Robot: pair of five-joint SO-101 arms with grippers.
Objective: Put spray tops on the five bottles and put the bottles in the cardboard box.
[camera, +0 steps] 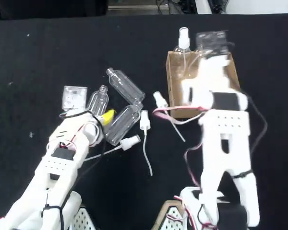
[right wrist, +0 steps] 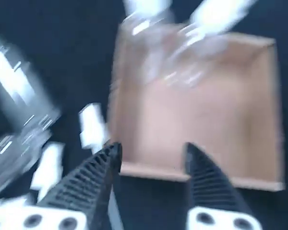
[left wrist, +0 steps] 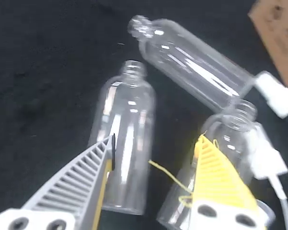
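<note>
Three clear bottles without tops lie on the black table: all about the same size. My left gripper [camera: 102, 120] [left wrist: 156, 140] is open, its grey finger over one bottle and its yellow finger over another. Loose spray tops [camera: 144, 120] [camera: 129, 142] [camera: 160, 99] [left wrist: 278, 96] lie beside them. The cardboard box [camera: 175, 103] [right wrist: 197, 120] holds bottles with spray tops [camera: 182, 43] [right wrist: 182, 57] at its far end. My right gripper [camera: 188, 98] [right wrist: 151, 153] hangs open above the box's near wall.
A small clear square part of my left arm sits left of the bottles. The tops' long thin tubes [camera: 146, 155] trail across the middle of the table. Red and white cables [camera: 175, 117] hang from the right arm near the box.
</note>
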